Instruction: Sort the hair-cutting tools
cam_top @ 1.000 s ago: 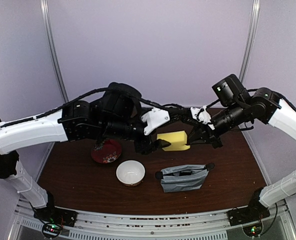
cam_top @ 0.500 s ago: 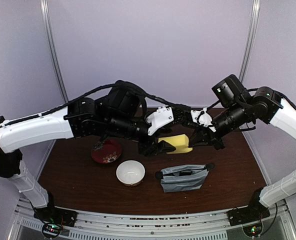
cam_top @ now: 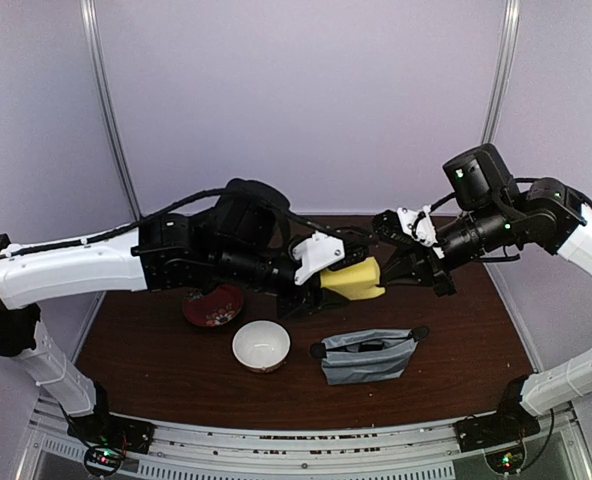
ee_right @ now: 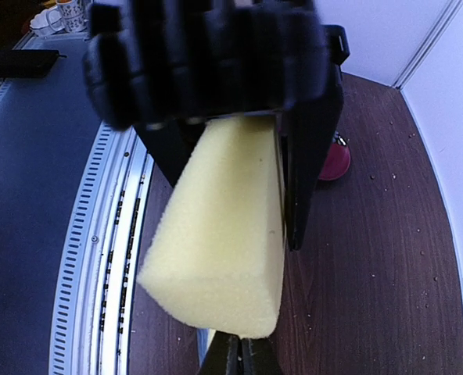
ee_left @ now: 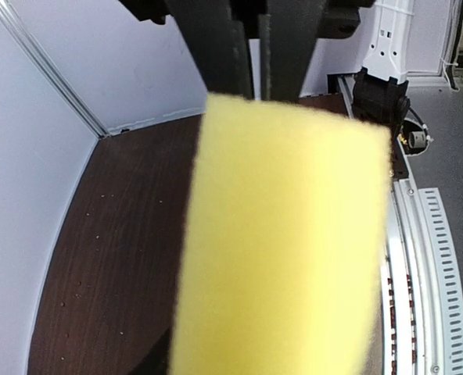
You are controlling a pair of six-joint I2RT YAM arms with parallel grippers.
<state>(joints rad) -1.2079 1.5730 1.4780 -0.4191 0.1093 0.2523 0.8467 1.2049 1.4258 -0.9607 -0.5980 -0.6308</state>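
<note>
Since the earlier frames the yellow sponge [cam_top: 356, 279] has stayed up in the air and the right arm has drawn back toward the right side. The left gripper [cam_top: 326, 283] is clamped on the sponge at one end, one finger on each broad face, and holds it in the air above the rear middle of the table. In the left wrist view the sponge fills most of the frame. The right gripper [ee_right: 235, 358] faces the sponge from close by and touches its end; in the right wrist view its fingertips sit pressed together with nothing between them. A red plate [cam_top: 213, 305] lies beneath the left arm, partly hidden by it. A white bowl [cam_top: 261, 346] stands just in front of the plate. A grey pouch [cam_top: 368, 358] lies to the right of the bowl, below the raised sponge. Dark items [cam_top: 369, 346] show in the pouch mouth; whether they are the hair-cutting tools cannot be told.
</note>
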